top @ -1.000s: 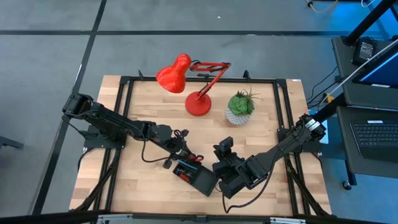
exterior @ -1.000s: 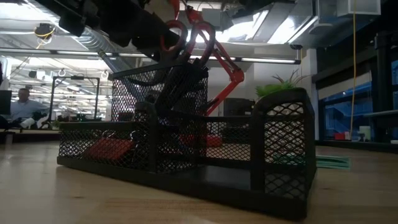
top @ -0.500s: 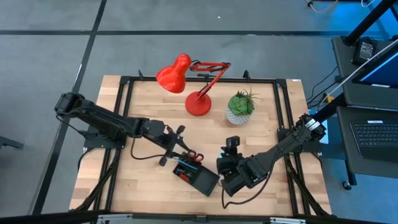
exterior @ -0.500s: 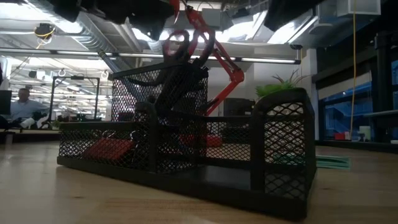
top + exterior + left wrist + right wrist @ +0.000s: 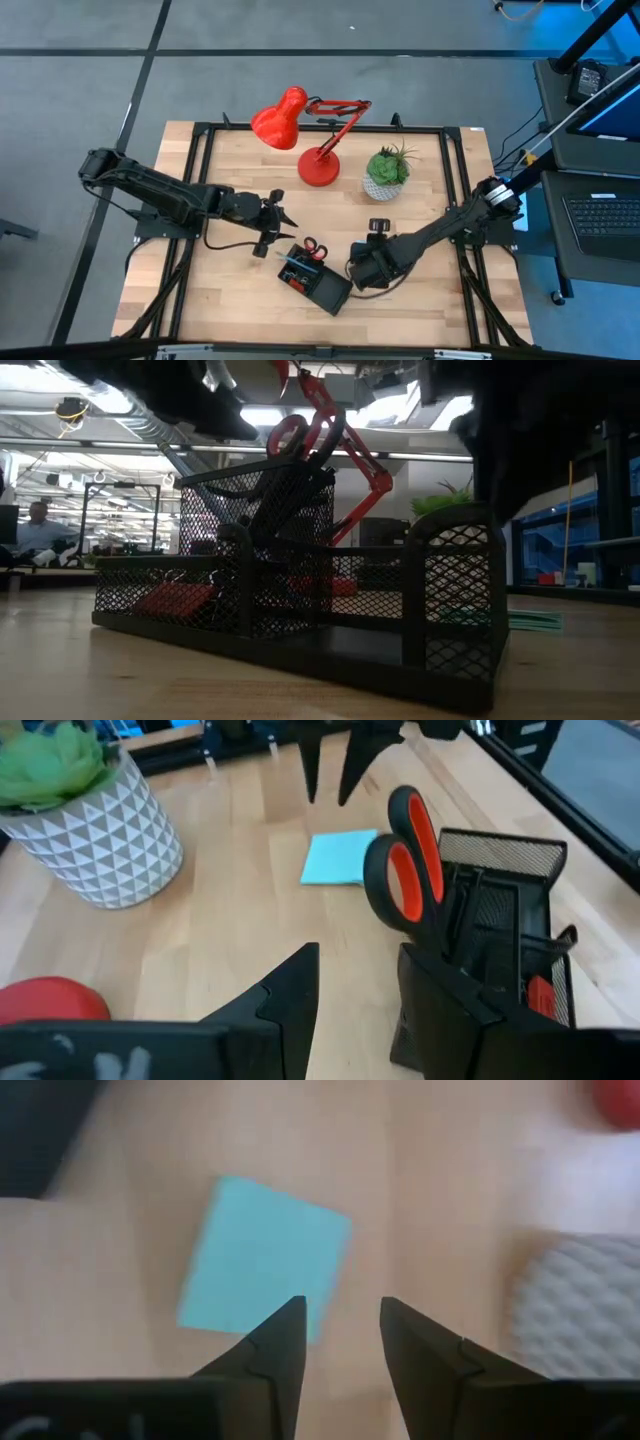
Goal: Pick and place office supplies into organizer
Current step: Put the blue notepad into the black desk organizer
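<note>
The light blue sticky-note pad (image 5: 262,1255) lies flat on the table just beyond the organizer (image 5: 315,283), on the side toward the potted plant (image 5: 386,171), and the right gripper (image 5: 337,1335) hangs directly over its near edge, fingers parted narrowly and holding nothing. The right arm is clearly the nearer one, so the pad looks like its next pick. The left gripper (image 5: 355,980), open and empty, sits just on the organizer's far side, with the red-handled scissors (image 5: 405,870) standing upright in the tall mesh cup.
</note>
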Controlling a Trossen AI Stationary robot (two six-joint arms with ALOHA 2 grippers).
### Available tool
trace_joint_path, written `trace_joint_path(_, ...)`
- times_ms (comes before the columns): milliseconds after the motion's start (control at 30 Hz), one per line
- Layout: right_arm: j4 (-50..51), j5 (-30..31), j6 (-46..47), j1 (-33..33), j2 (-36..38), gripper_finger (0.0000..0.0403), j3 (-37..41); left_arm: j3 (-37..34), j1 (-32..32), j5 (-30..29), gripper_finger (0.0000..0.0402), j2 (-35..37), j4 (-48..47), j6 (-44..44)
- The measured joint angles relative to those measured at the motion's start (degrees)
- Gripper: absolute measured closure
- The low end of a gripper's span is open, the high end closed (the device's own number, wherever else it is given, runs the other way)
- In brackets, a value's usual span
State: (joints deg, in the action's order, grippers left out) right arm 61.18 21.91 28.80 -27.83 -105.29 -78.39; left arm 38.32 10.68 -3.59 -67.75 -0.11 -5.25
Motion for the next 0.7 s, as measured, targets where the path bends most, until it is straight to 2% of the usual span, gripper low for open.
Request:
trace_joint_path(133, -11.49, -6.40, -4.21, 2.26, 3.70, 0.0270, 7.17, -0.01, 0.04, 0.00, 0.0270, -0.02, -0.60, 0.10)
trace_joint_path(233, -18.41, -7.04, -8.34, 3.50, 6.62, 0.0270, 12.08, -0.01, 0.04, -0.01, 0.0270, -0.02, -0.70, 0.08)
trace_joint_path(367, -23.41, -7.64, -13.85, 3.79, 7.77, 0.0269, 17.76, 0.00, 0.04, 0.00, 0.0270, -0.02, -1.99, 0.11)
trace_joint_path(500, -28.25, -11.26, -16.68, 3.97, 7.92, 0.0269, 21.72, -0.01, 0.04, -0.01, 0.0270, -0.02, -3.62, 0.31)
trace_joint_path(700, -30.84, -13.50, -24.24, 5.52, 7.90, 0.0269, 24.28, -0.01, 0.04, -0.01, 0.0270, -0.02, -3.63, 1.51)
